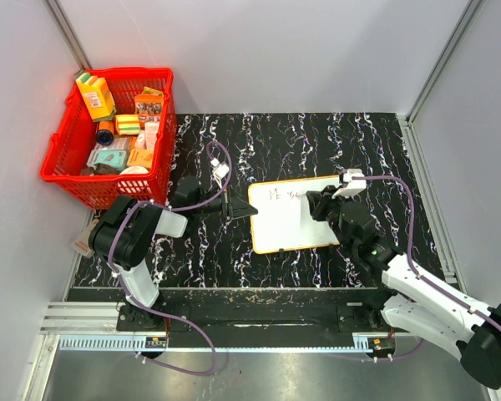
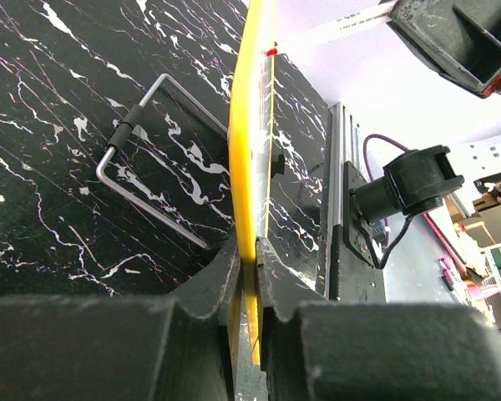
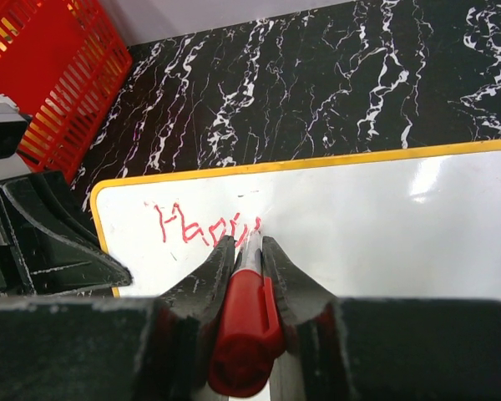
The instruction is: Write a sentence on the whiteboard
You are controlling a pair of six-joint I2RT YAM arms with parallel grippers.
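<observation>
Seemingly cartons point(image 1: 96, 96) fill basket point(image 1: 125, 73); left end effector point(image 2: 249, 251) clamps whiteboard point(image 1: 296, 221), right end effector point(image 3: 244, 242) marker point(image 3: 244, 334).

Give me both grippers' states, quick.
Left gripper: closed, clamping the edge of the whiteboard.
Right gripper: closed, holding a red marker with its tip at the board.

Whiteboard point(image 3: 384, 225): smooth glossy face, glare patch; yellow rim possibly plastic.
Tabletop point(image 3: 317, 83): black marble-print, matt, finely grainy.
Basket point(image 1: 92, 190): red plastic lattice.
Marker point(image 3: 244, 326): white plastic barrel, shiny red cap.
Bent wire stand point(image 2: 142, 196): bare metal, dull sheen.
</observation>
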